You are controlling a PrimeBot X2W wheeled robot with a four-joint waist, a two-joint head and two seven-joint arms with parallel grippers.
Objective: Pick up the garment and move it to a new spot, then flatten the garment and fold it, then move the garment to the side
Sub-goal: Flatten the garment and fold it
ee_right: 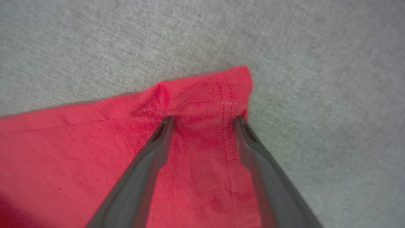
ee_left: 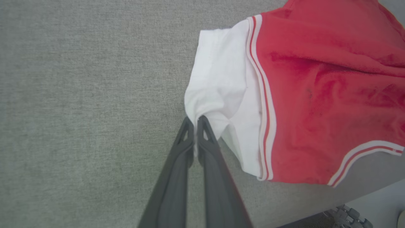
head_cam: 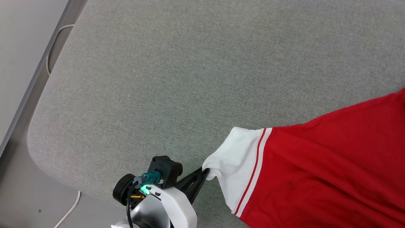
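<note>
A red jersey-style shirt [head_cam: 322, 177] of soft knit cloth lies spread, plain red side up and lightly wrinkled, on the lower right part of a grey fabric-covered surface [head_cam: 190, 79], running off the head view's right and bottom edges. Its white short sleeve [head_cam: 232, 161], joined to the red body by a red-and-white striped trim [head_cam: 253, 172], reaches leftward and is drawn to a bunched, pinched point at its cuff. A stitched red hem corner [ee_right: 221, 91] lies flat, a small pucker beside it.
</note>
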